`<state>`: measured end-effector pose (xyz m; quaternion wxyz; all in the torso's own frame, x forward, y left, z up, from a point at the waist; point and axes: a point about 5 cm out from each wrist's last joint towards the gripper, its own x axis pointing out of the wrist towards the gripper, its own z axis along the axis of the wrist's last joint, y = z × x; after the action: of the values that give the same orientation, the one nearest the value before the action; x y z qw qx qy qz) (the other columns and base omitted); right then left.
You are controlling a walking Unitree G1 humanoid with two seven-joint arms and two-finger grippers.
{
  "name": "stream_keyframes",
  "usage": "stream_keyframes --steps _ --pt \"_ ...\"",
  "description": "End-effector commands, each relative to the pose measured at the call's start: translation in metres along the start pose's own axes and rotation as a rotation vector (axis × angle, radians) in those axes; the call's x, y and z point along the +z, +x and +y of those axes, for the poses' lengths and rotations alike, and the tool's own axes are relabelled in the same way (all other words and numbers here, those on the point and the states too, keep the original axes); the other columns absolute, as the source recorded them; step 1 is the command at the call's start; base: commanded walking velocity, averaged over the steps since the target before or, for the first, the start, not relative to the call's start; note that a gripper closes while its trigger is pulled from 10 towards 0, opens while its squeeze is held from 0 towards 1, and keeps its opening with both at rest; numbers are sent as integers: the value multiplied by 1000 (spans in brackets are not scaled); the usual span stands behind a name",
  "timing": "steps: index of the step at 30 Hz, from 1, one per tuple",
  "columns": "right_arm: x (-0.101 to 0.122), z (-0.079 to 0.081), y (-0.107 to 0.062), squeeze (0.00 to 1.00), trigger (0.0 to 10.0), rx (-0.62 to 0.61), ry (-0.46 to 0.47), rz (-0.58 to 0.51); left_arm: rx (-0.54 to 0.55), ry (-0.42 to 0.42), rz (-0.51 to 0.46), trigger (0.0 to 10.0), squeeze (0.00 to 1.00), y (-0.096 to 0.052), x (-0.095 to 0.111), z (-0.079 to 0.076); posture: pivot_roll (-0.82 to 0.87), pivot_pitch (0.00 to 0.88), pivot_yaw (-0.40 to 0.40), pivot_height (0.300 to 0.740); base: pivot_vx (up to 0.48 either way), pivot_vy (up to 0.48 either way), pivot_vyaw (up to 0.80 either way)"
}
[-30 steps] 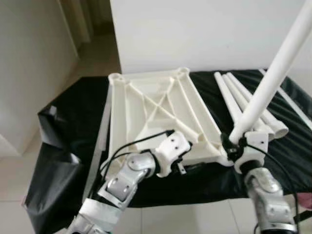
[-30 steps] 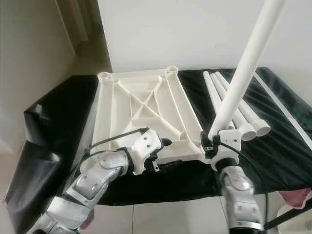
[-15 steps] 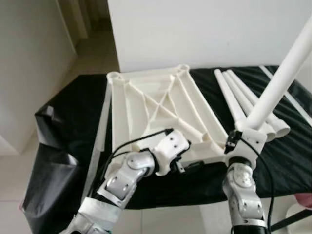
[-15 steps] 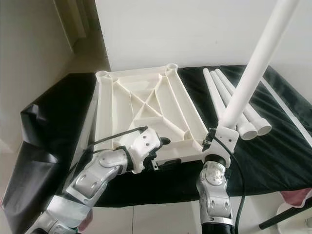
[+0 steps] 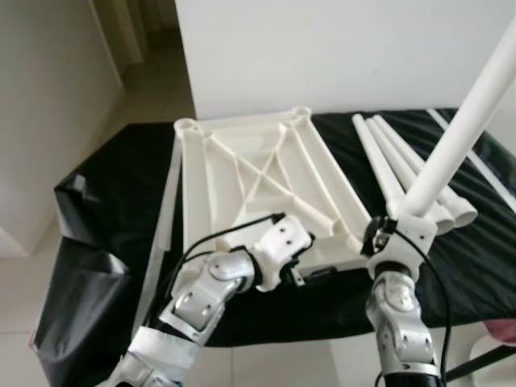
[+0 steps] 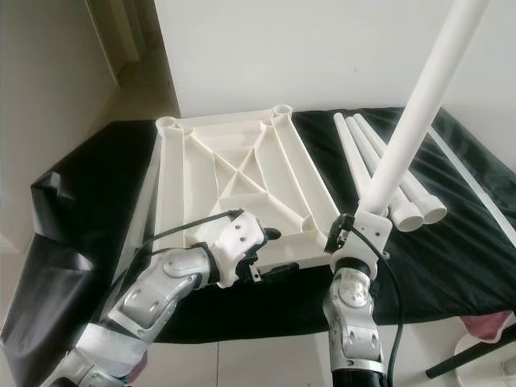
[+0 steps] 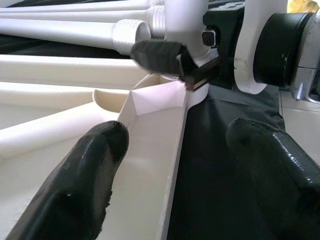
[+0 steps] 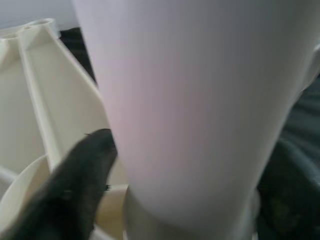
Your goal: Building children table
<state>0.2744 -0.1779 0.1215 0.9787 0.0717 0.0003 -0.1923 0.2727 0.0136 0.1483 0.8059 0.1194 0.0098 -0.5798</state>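
the white plastic tabletop [image 5: 258, 185] lies upside down on the black-covered desk [image 5: 121, 185], stiff, light and likely slick. the right hand [image 5: 385, 235] is clamped low on a rigid table leg [image 5: 459, 137], tilting it over the near right corner socket. the left hand [image 7: 170, 165], fingers apart, straddles the near rim. three spare legs [image 5: 403, 173] lie to the right.

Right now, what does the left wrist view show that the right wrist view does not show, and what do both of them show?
Left wrist view: the left gripper open astride the edge of the tabletop, the threaded ends of the spare legs on the black cloth, and the right gripper from outside.

Right wrist view: the far corner socket of the tabletop.

Both: the white leg held by the right gripper, standing at the tabletop's near corner socket.
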Motion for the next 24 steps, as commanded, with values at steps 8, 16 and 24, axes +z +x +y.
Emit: stream_keyframes --steps 8,16,24 --pt "8 -13 4 1000 10000 152 -18 -39 -20 9 4 10000 0 0 1 3 -8 0 22 740 0 0 0" --pt "6 -24 12 769 10000 233 -107 -32 -31 -2 19 10000 0 0 -1 2 -10 0 26 740 0 0 0" --pt "13 -13 8 0 10000 417 -114 -67 -23 5 18 10000 0 -1 0 3 -4 0 21 740 0 0 0"
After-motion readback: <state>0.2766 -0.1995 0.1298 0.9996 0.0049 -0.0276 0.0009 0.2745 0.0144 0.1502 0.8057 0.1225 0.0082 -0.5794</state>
